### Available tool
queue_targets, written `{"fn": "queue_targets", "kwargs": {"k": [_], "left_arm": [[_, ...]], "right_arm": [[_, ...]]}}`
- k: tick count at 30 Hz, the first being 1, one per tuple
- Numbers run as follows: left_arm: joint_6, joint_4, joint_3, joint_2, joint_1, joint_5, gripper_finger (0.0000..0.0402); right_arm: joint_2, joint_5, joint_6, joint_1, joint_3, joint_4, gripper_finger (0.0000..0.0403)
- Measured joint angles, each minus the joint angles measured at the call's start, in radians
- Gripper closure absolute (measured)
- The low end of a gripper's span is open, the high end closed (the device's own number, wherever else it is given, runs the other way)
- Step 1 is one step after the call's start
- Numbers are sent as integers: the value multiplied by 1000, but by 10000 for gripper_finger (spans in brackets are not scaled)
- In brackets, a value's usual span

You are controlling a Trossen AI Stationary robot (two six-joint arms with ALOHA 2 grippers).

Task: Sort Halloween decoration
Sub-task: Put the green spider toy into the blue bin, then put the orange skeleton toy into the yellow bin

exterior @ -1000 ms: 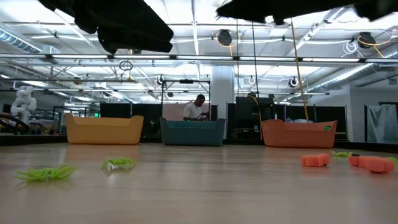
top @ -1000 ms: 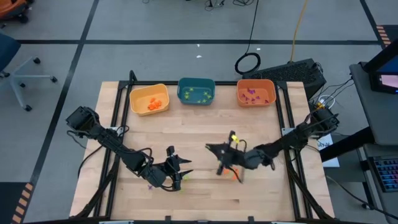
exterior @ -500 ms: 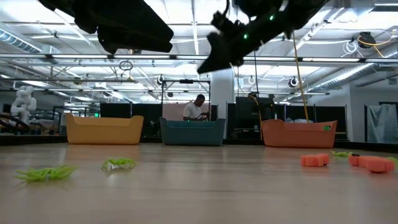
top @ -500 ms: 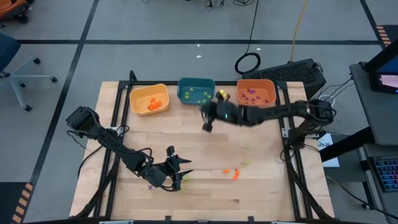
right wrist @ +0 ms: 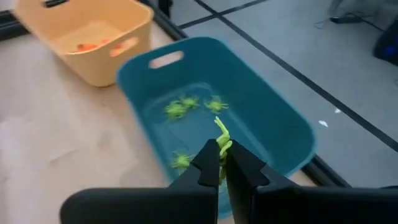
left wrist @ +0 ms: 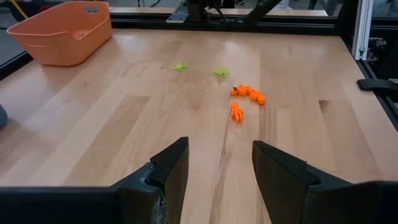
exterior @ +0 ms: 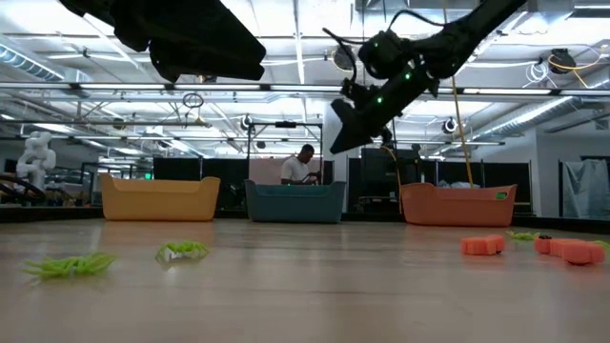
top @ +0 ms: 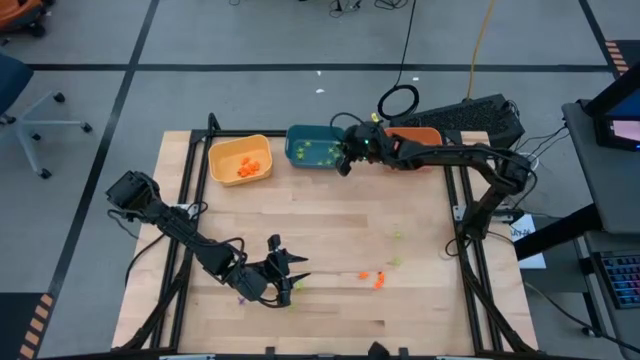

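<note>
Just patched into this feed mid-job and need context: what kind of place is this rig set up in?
Probably a robotics lab or large industrial workspace. Behind the wooden table the low view shows a hall with exposed ceiling trusses, a person at a workstation, and a white robot figure. Cables lie on the grey floor.

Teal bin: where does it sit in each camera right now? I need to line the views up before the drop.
High view: teal bin at the table's far edge, middle of three, right gripper at its right rim.
Low view: centre background, between the yellow bin and orange bin.
Left wrist view: only a sliver, at the left edge.
Right wrist view: fills the middle, under the gripper's fingertips.
Shared landmark: the yellow bin beside it.
</note>
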Motion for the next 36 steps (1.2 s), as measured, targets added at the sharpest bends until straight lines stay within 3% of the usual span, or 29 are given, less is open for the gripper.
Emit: {"fn": "queue_targets", "kwargs": {"k": [8,15,21,28,36], "left_arm": [[-2,0,0,0,2,0,224],[-2,0,0,0,2,0,224],[-2,-5,0,0,2,0,224],[-6,-8,0,0,2,0,224],[-7,-8,0,0,2,0,224]], "right_arm": [[89,12,-4,-27,0,75,380],[112,11,-4,-27,0,98,307],[54,6,-10,-5,-1,54,250],[-123,4,-31,147,-1,-162,230],[-279,10,102,458,-1,-469,230]]}}
